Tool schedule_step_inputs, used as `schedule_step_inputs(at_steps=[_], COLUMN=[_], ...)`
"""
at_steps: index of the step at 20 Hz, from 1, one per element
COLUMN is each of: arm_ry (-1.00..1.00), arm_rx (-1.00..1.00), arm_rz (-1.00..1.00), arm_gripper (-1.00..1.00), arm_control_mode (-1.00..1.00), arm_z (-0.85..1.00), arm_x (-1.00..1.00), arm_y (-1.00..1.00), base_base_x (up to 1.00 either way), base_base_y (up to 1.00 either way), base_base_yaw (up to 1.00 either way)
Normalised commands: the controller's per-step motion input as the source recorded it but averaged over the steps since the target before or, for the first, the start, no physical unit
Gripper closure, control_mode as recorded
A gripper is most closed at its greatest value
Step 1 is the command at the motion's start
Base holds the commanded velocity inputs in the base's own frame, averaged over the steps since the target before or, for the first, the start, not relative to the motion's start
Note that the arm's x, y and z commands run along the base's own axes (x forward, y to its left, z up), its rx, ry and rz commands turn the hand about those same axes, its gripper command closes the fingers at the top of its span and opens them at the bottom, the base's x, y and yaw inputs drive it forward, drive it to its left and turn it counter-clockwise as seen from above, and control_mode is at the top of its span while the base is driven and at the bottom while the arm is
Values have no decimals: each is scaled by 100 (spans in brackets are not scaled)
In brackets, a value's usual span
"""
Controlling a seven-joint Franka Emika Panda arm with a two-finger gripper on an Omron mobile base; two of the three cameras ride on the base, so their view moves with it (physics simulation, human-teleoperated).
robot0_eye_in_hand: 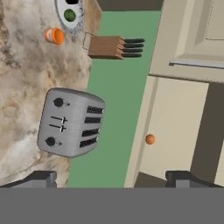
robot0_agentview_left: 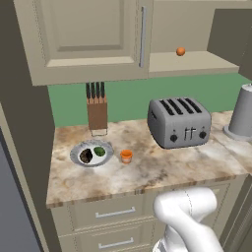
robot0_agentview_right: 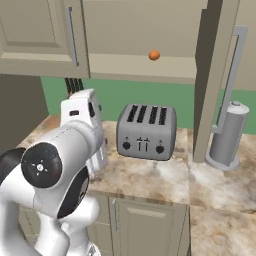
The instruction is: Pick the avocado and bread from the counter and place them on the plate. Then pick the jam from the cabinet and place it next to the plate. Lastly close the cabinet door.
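The plate lies on the counter in front of the knife block. On it rest the dark-brown bread and the green avocado. The orange jam stands on the counter just right of the plate. The cabinet is open, and its right door swings out towards me. In the hand view my gripper is open and empty, well away from the plate, the avocado and the jam, and faces the cabinet.
A small orange ball sits on the cabinet shelf. A silver toaster stands mid-counter, a knife block is against the green wall, and a grey cylinder is at the right. My white arm takes up the left of the right base view.
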Motion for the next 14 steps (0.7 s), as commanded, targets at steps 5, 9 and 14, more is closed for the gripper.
schedule_step_inputs(at_steps=[5, 9, 14], arm_ry=[-14, -12, -3], arm_rx=[0, 0, 0], arm_rz=[-1, -1, -3], arm_gripper=[-100, -100, -100], arm_control_mode=[-100, -100, -100], arm_z=[-27, -29, -27], arm_x=[-72, -63, -24], arm_y=[0, -3, -17], base_base_x=[0, 0, 0], base_base_y=[0, 0, 0], base_base_yaw=[0, 0, 0])
